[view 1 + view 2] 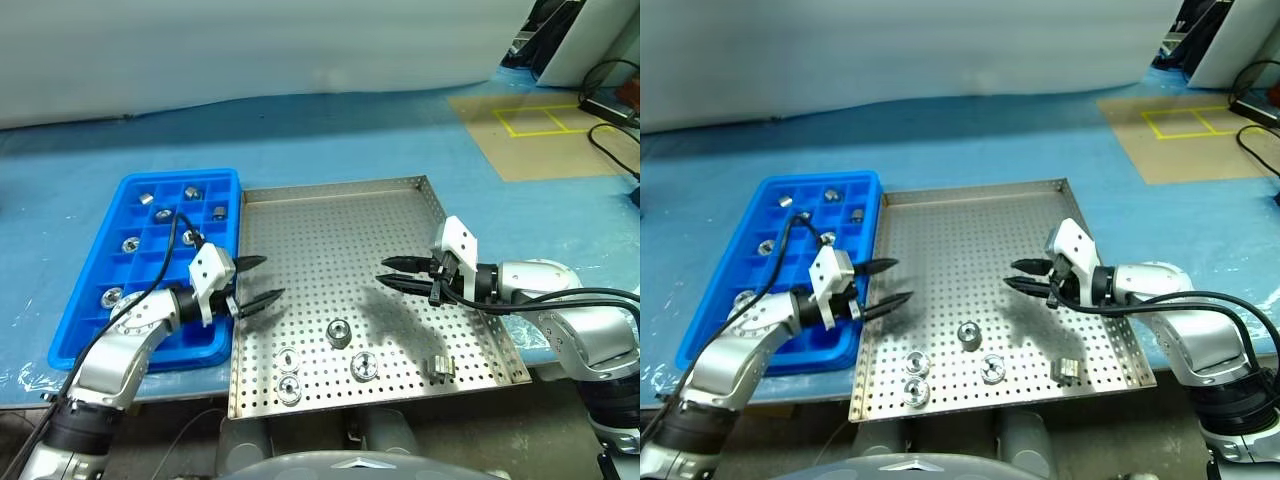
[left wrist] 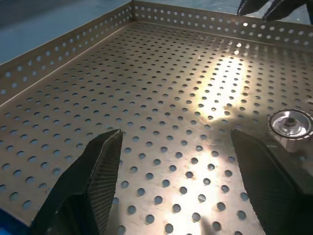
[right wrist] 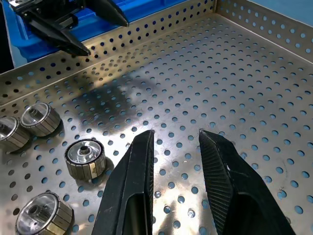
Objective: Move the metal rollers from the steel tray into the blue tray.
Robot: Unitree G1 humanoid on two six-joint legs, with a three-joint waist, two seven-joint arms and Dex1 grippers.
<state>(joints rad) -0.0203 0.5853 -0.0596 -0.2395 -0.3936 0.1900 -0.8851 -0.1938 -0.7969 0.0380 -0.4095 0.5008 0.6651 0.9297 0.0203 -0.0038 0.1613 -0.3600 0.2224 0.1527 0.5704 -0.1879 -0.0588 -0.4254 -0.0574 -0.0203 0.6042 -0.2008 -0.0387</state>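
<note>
The steel tray lies in the middle with several metal rollers near its front edge: one upright, a pair at front left, one, and one on its side. The blue tray sits against its left side with several rollers in its compartments. My left gripper hovers open and empty over the steel tray's left rim. Mostly shut and empty, my right gripper points left over the tray's right half. In the right wrist view its fingers stand above bare floor, a roller beside them.
Blue sheeting covers the table. A brown mat with a yellow taped square lies at the back right, with black cables beside it. The steel tray's front edge overhangs the table's front.
</note>
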